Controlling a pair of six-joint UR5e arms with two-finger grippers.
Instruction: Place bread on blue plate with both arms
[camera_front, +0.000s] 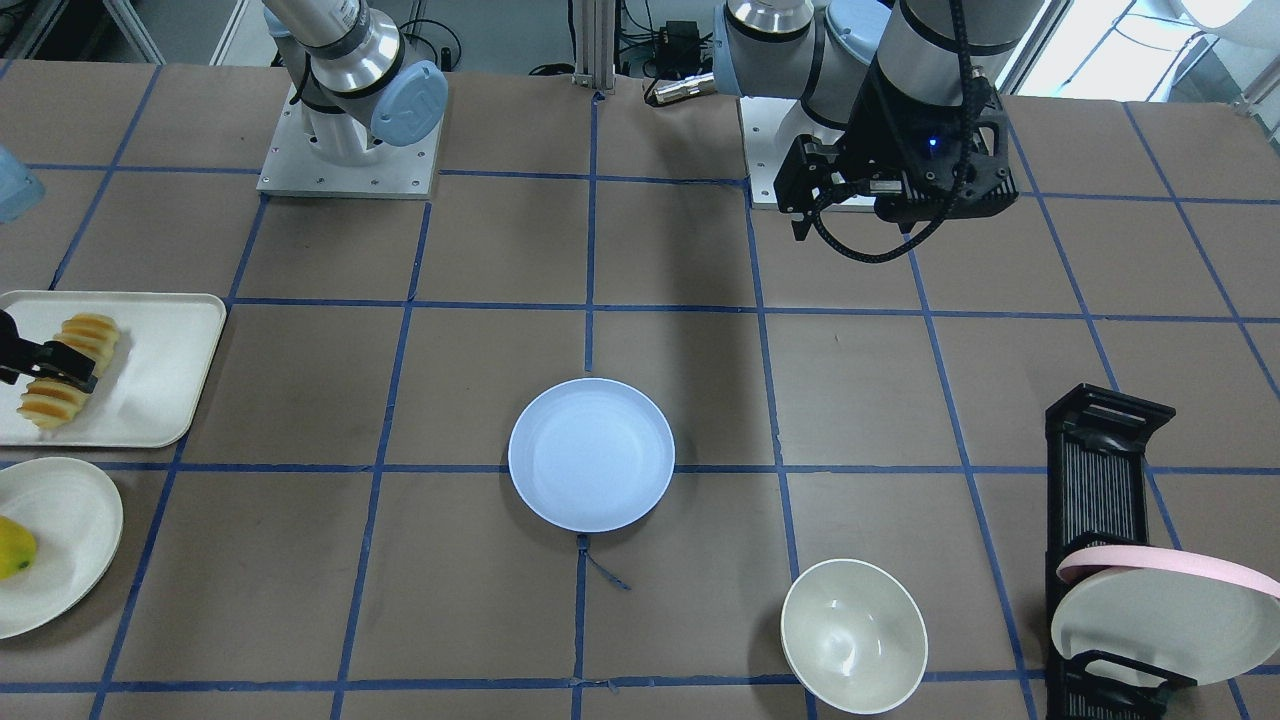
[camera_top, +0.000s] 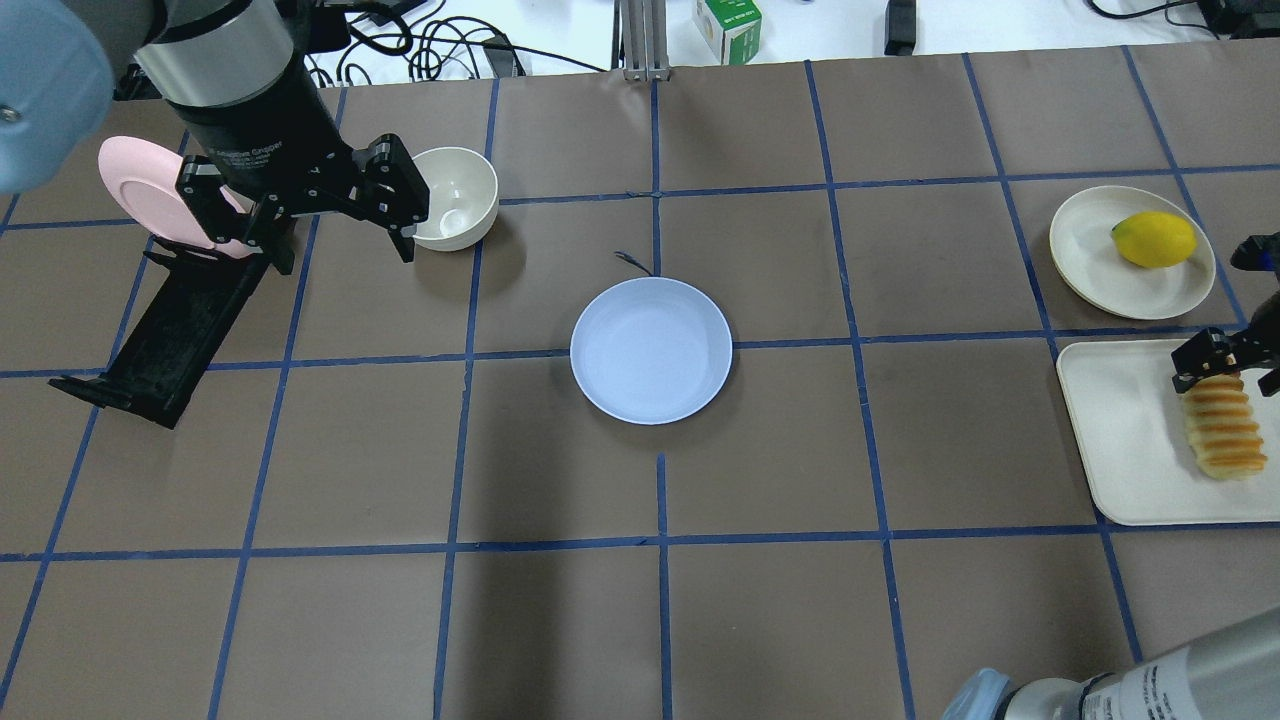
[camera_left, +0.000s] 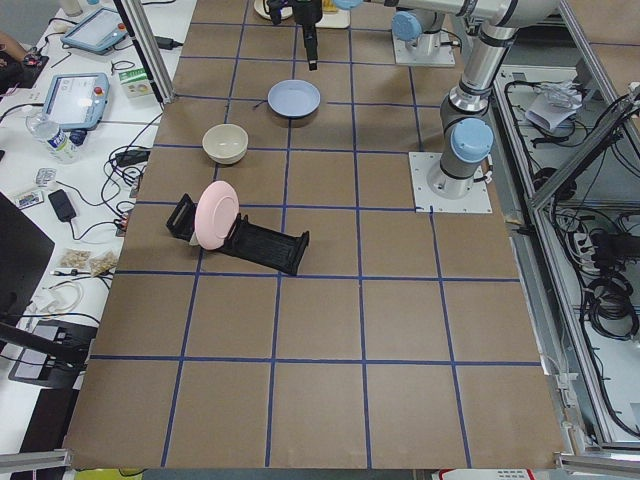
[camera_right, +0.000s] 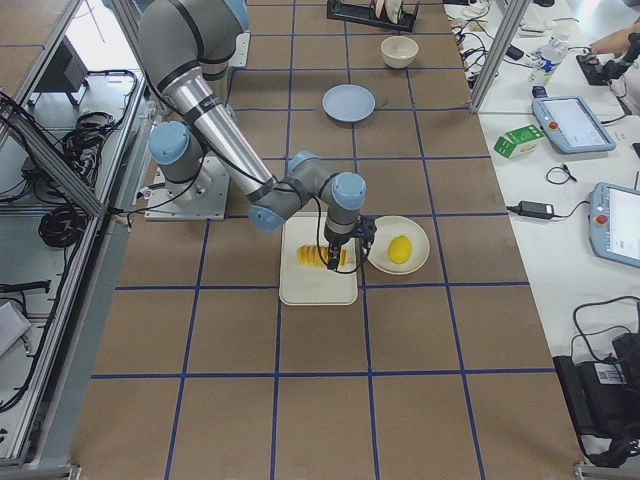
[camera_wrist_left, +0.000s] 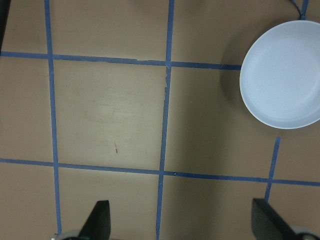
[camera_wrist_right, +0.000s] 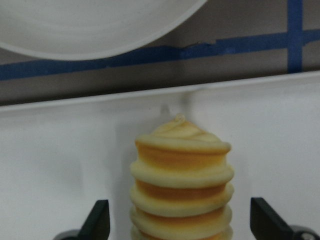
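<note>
The bread, a ridged orange-brown and pale yellow loaf, lies on a white tray at the table's right end. My right gripper is open and straddles the loaf with a gap on each side; it also shows in the overhead view. The bread shows in the front view under the gripper. The blue plate sits bare at the table's centre and shows in the left wrist view. My left gripper is open and empty, hovering above the table left of the plate.
A cream plate with a yellow fruit lies just beyond the tray. A white bowl stands well away from my left gripper. A black rack holding a pink-rimmed plate stands at the far left.
</note>
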